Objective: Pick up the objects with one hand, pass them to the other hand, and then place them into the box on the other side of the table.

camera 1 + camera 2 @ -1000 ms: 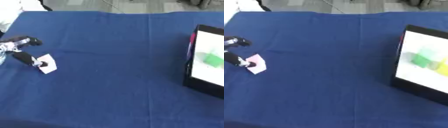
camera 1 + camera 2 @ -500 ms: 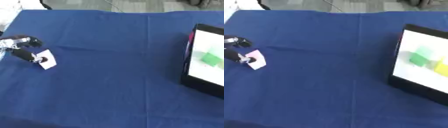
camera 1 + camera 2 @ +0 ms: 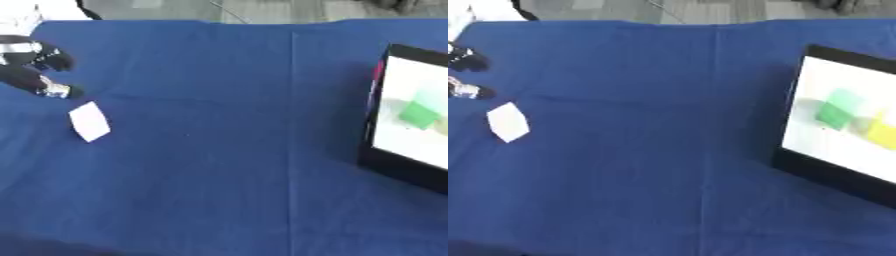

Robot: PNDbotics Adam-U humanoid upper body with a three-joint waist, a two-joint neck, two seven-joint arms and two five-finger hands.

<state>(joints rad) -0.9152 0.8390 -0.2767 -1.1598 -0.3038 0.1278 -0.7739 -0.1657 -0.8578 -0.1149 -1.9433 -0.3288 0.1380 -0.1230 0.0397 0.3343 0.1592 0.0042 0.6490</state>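
A small white block (image 3: 89, 121) lies on the blue tablecloth (image 3: 227, 130) at the left side. My left hand (image 3: 35, 70) is just up and left of it, apart from it, with its fingers (image 3: 467, 91) relaxed and nothing in them. At the right edge stands a black-rimmed box (image 3: 794, 160) with a white inside. A green block (image 3: 836, 111) and a yellow block (image 3: 883, 133) lie in it. My right hand shows in neither view.
The cloth has a fold line running down its middle. Grey floor shows beyond the table's far edge (image 3: 219, 10). A white shape (image 3: 22, 15) sits at the top left corner.
My left hand has moved off the white block and drawn back up and to the left. The block now lies alone on the cloth.
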